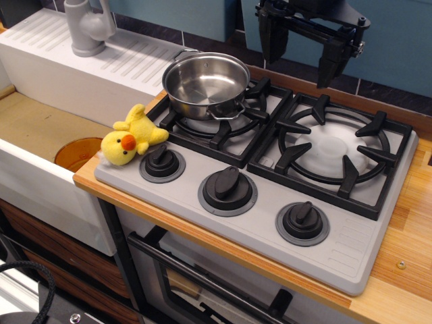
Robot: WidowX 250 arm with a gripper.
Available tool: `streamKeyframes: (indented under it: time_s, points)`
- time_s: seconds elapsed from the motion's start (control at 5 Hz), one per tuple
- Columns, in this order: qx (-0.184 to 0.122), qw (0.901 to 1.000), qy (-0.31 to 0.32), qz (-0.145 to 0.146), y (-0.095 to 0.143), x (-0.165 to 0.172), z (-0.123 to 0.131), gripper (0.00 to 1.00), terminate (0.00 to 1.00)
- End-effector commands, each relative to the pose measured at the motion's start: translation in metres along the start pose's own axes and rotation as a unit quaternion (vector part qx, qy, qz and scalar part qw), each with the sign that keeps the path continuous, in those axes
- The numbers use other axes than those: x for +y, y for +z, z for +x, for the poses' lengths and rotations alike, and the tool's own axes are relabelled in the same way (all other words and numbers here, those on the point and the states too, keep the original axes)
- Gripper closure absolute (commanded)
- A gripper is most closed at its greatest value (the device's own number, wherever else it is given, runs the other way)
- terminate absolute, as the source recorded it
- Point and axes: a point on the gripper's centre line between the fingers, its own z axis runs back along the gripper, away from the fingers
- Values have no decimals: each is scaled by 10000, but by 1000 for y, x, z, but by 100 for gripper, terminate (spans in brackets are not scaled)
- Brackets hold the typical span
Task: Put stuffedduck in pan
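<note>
Small yellow plush stuffedduck lies at the stove's front-left corner, touching the leftmost knob, beak toward the camera, long axis running back-right. Shiny steel pan sits on the left burner. Black gripper hangs above, fingers wide and empty.

Claw hangs high at far right, open air beneath it over the bare right burner grate. Pan on far left grate, mouth open from above, nothing inside. Stuffedduck at stove's left edge, touching the left knob; sink drop just left. Tap stands far left.
</note>
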Motion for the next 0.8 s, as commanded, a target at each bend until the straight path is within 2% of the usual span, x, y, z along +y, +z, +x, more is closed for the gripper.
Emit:
streamKeyframes:
  time_s: [0.0,0.4,0.6]
  points:
    - [0,10000,0,0,0,0,0,0,0]
    - [-106,9999,-78,-73,-5,39,-26,0,0]
    - [-161,9998,-91,93,-1,52,-34,0,0]
